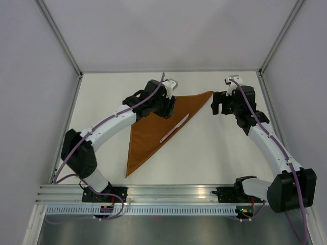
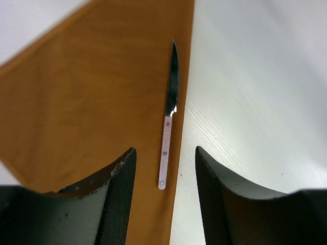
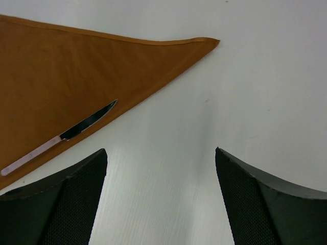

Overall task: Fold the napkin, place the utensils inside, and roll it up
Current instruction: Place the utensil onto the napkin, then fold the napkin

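Rust-orange folded napkin (image 1: 148,135) bears a knife (image 1: 174,128). My arms reach forward; left pincer (image 2: 164,153) and right pincer (image 3: 161,152) both gape.

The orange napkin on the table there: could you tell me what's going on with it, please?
The napkin lies flat on the table, folded into a triangle. A knife rests on it just inside the long edge and is the only utensil in view. The left gripper hovers open over the knife's handle end. The right gripper hangs open above bare table beside the napkin's far tip. Neither holds anything, and no rolling has begun.
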`<act>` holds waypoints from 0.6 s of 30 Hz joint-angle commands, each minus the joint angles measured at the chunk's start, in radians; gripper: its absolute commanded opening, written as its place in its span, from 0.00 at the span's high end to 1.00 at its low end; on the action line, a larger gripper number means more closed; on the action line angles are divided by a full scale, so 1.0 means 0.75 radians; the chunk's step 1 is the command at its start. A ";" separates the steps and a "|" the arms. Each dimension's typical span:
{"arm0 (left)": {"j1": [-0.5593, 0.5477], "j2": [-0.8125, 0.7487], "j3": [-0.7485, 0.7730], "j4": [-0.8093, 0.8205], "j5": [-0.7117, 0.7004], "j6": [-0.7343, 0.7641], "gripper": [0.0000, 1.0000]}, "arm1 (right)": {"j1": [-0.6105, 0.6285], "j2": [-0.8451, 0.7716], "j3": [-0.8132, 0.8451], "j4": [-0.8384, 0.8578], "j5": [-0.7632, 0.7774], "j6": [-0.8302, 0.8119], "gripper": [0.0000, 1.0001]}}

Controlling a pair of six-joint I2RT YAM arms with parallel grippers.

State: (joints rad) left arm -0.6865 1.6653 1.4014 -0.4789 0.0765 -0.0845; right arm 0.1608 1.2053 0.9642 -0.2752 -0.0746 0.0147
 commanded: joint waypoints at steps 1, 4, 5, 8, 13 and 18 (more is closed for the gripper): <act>0.015 -0.303 0.068 -0.050 -0.237 -0.180 0.46 | 0.128 -0.010 0.066 -0.044 -0.113 0.026 0.10; 0.013 -0.618 0.050 -0.146 -0.363 -0.278 0.46 | 0.413 0.025 0.064 -0.056 0.058 -0.058 0.14; 0.013 -0.688 0.036 -0.159 -0.376 -0.290 0.44 | 0.474 0.039 0.044 -0.036 0.091 -0.073 0.15; 0.013 -0.904 -0.003 -0.202 -0.445 -0.341 0.42 | 0.695 0.107 0.034 0.017 0.183 -0.116 0.21; 0.013 -1.108 -0.026 -0.278 -0.505 -0.374 0.41 | 1.084 0.272 0.077 0.129 0.375 -0.273 0.25; 0.013 -1.236 -0.046 -0.357 -0.570 -0.388 0.41 | 1.305 0.421 0.060 0.359 0.365 -0.355 0.27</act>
State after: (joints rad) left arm -0.6762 0.7506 1.3922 -0.6483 -0.2943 -0.3290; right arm 1.0775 1.4773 0.9817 -0.1410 0.1387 -0.1791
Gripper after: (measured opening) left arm 0.588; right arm 0.731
